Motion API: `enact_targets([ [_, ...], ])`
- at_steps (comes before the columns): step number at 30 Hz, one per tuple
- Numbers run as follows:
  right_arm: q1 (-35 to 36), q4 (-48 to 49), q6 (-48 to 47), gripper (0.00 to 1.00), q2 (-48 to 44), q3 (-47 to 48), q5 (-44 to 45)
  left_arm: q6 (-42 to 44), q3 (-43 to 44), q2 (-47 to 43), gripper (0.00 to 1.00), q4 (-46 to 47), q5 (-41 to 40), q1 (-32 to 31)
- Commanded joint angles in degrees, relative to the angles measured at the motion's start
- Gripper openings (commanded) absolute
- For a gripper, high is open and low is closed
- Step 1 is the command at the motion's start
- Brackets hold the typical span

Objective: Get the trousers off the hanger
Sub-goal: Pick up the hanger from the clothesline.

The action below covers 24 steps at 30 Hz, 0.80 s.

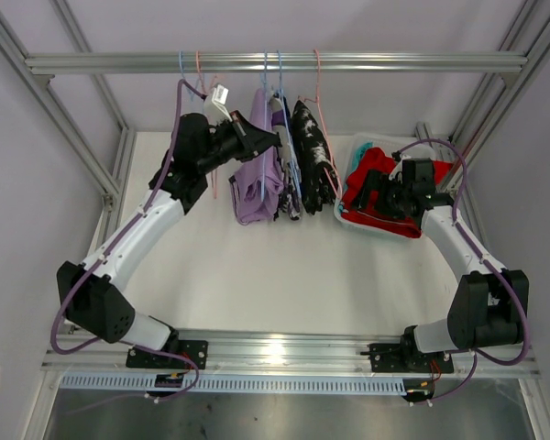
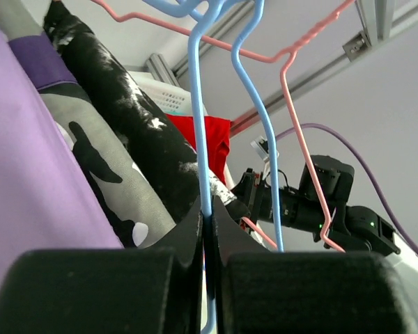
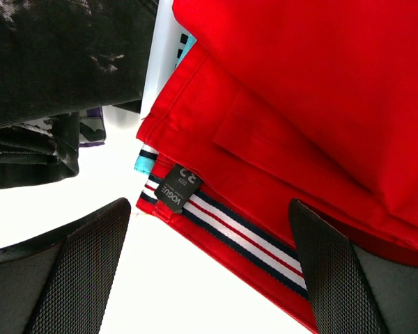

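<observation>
- Left gripper (image 2: 206,226) — clenched on the wire of a blue hanger (image 2: 199,139), with the fingertips pressed flat against either side of the wire.
- Left arm — raised from the table (image 1: 257,275) toward the rail (image 1: 275,62), with the wrist level with the hanging clothes.
- Lilac trousers (image 1: 255,188) — hanging below the rail, just beside the left gripper; they fill the left edge of the left wrist view.
- Print trousers (image 1: 289,188) — hanging between the lilac pair and the black pair, touching both.
- Black trousers with white blotches (image 1: 312,156) — hanging at the right end of the row, near the basket (image 1: 376,226).
- Red trousers (image 3: 299,104) — lying in the basket, with a striped waistband and a small black label facing up.
- Teal trousers (image 1: 374,147) — in the basket at its far side, mostly covered by the red pair.
- Right gripper (image 3: 209,275) — released, fingers spread wide, hovering just above the red trousers and gripping nothing.
</observation>
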Motion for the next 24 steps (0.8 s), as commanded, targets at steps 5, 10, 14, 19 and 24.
enact_targets([
  [5, 0.53, 1.31, -1.02, 1.00, -1.85, 0.05, 0.08, 0.21, 1.07, -6.62, 0.00, 8.23, -1.69, -0.30],
  [10, 0.53, 1.31, -1.10, 0.99, -1.76, -0.04, 0.17, -2.78, -0.77, -8.47, 0.00, 10.42, -4.86, -0.30],
  [14, 0.70, 1.32, -1.02, 0.99, -1.85, 0.05, 0.17, -3.84, -0.95, -9.52, 0.00, 11.92, -6.62, -0.30],
  [19, 0.70, 1.31, -1.10, 0.99, -1.85, 0.13, 0.08, -2.71, -0.78, -11.19, 0.00, 10.26, -7.50, -0.30],
  [24, 0.70, 1.14, -1.28, 1.00, -2.02, 0.13, 0.26, 1.33, -2.35, -15.23, 0.00, 7.44, -9.96, -0.39],
])
